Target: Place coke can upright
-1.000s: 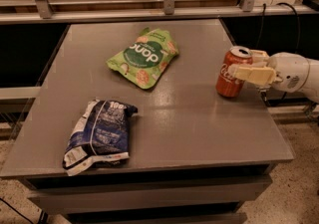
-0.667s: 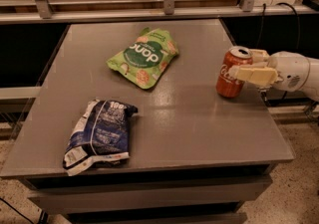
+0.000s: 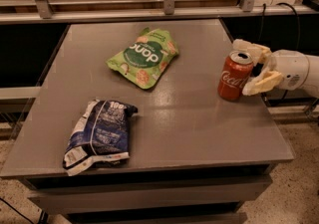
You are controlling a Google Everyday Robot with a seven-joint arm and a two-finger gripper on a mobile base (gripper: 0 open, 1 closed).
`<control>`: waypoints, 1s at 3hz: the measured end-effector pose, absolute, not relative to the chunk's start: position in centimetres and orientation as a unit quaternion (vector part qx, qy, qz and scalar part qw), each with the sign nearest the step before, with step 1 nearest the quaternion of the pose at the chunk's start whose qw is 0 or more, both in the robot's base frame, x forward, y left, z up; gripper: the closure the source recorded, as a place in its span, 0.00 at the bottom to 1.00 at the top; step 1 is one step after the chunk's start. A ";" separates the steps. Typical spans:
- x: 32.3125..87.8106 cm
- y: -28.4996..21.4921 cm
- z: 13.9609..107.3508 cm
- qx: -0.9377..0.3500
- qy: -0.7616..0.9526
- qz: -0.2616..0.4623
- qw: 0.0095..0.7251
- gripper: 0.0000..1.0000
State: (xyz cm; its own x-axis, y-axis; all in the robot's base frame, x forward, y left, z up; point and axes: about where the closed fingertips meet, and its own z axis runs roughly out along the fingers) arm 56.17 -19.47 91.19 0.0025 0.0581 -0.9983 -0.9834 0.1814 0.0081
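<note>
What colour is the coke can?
The coke can is red with white script and a silver top, in the camera view; the open hand is beside it.

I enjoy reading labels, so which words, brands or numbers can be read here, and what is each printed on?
"Coca-Cola": white script on the upright coke can, which stands between the open fingers of the end effector at the right.
Large white letters, too unclear to read, on the green snack bag; its smaller print is blurred.
"100": on the dark blue snack bag; the rest is too small to read.
</note>
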 end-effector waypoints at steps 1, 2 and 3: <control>56.2 -19.6 91.7 -0.469 0.532 0.445 0.547 0.00; 56.2 -19.5 92.3 -0.526 0.542 0.394 0.523 0.00; 56.3 -19.3 92.1 -0.529 0.544 0.392 0.520 0.00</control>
